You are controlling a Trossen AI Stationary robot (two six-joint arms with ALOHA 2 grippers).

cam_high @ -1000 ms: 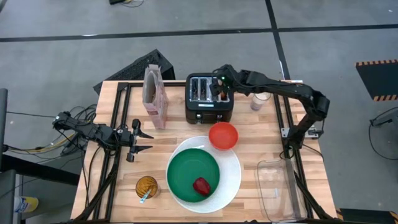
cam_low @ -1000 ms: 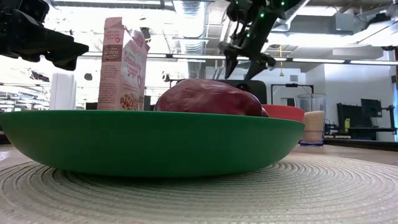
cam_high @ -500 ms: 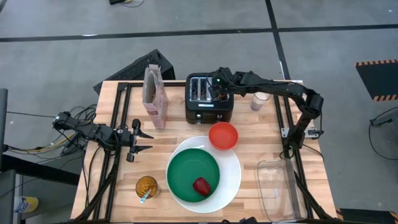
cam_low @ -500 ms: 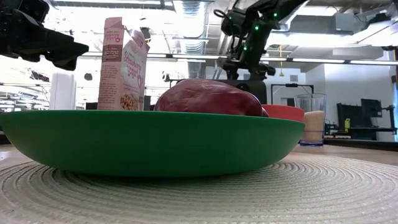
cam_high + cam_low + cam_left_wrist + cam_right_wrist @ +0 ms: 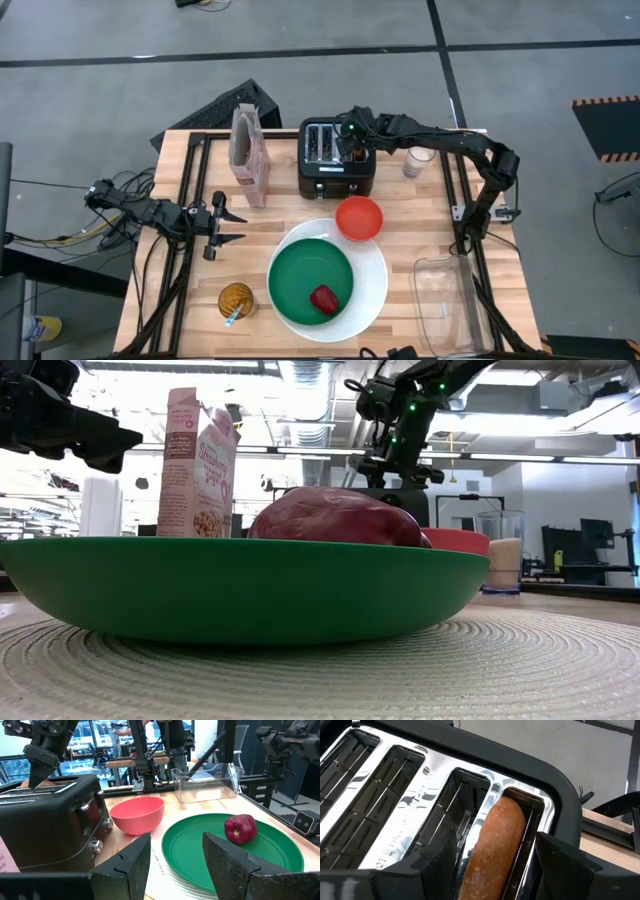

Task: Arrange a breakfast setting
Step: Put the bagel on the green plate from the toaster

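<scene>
A bagel half (image 5: 495, 840) stands on edge in the rightmost slot of the black toaster (image 5: 337, 160), its top sticking out. My right gripper (image 5: 495, 857) is open just above that slot, one finger on each side of the bagel with a small gap on both sides; it also shows in the high view (image 5: 352, 150). A red fruit (image 5: 324, 299) lies on the green plate (image 5: 300, 280), which sits on the white plate (image 5: 372, 290). The red-orange bowl (image 5: 359, 218) stands beside them. The cereal box (image 5: 250, 155) stands left of the toaster. My left gripper (image 5: 224, 226) waits open at the table's left.
An amber cup (image 5: 236, 300) with a blue handle sticking out stands at the near left. A glass (image 5: 418, 160) stands right of the toaster. A clear container (image 5: 445, 300) sits at the near right. Bare wood lies between the cereal box and the plates.
My right gripper has come down onto the toaster's rightmost slot, its open fingers now astride the bagel half. Nothing else has moved.
</scene>
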